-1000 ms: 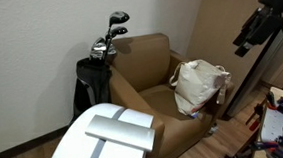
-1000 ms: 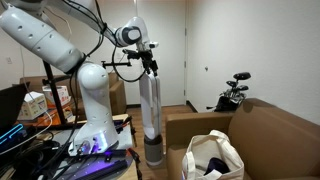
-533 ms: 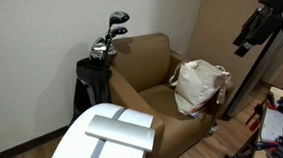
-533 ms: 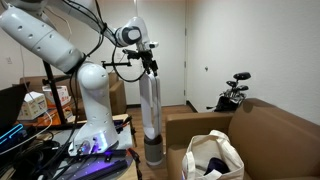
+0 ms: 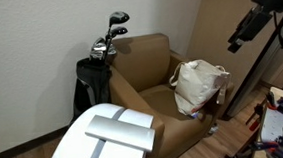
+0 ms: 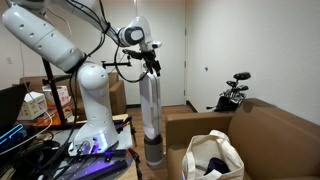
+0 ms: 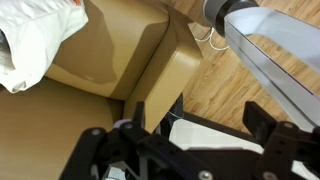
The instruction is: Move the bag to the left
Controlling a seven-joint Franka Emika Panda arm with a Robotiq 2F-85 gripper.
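On the armchair — slouchy cream bag, seemingly open-mouthed

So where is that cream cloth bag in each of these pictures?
In an exterior view: the bag right of centre, on the brown armchair.
In an exterior view: the bag at bottom centre.
Wrist view: the bag in the top-left corner.
Shared landmark: the armchair.
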